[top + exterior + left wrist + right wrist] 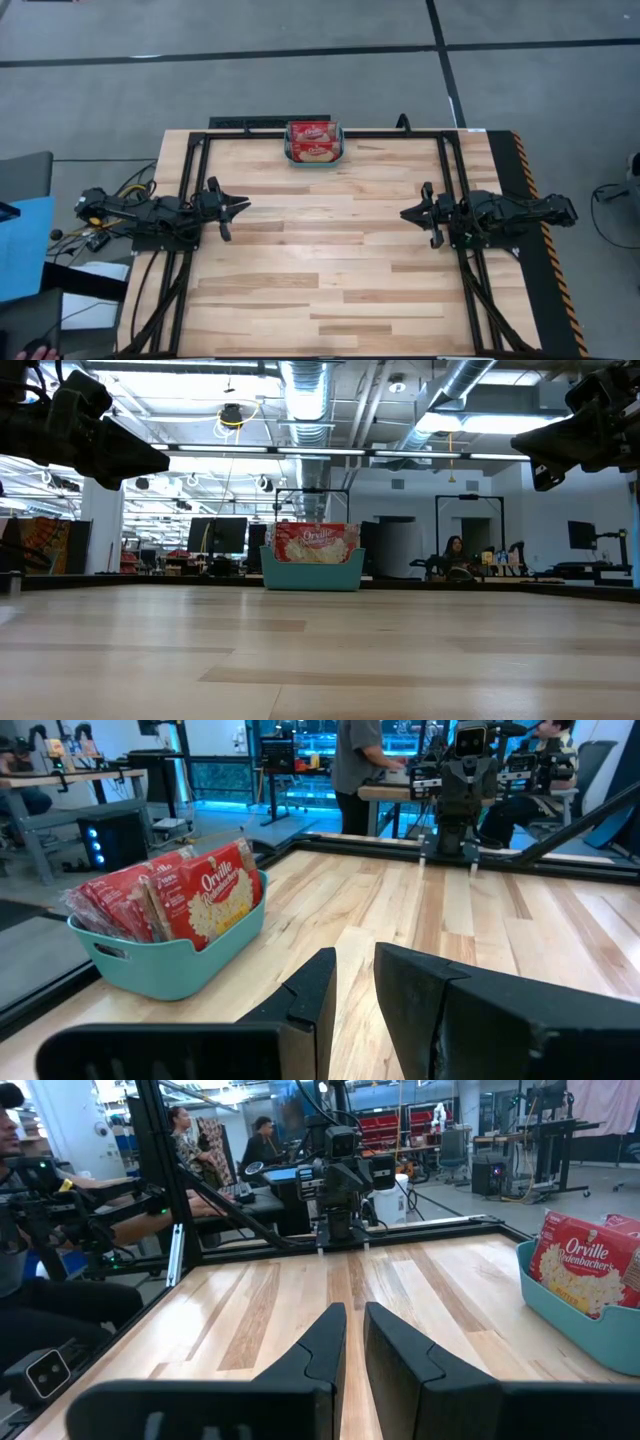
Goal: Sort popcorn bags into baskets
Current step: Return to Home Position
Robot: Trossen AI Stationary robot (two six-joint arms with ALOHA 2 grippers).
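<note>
A small teal basket [314,163] stands at the middle of the table's far edge. Several red popcorn bags [313,135] stand upright and packed inside it, resting on their lower edges against its walls. The basket [170,965] and bags [205,900] show in the left wrist view, and the basket [570,1315] and bags [585,1270] in the right wrist view. No bag lies loose on the table. My left gripper [245,207] hovers at the table's left side and my right gripper [403,213] at its right, pointing at each other. Both have their fingers drawn together to a narrow slit and hold nothing.
A black metal frame [190,190] runs along the table's left, far and right sides. The wooden top [320,260] between the arms is bare. People sit and stand at desks beyond the table [185,1140].
</note>
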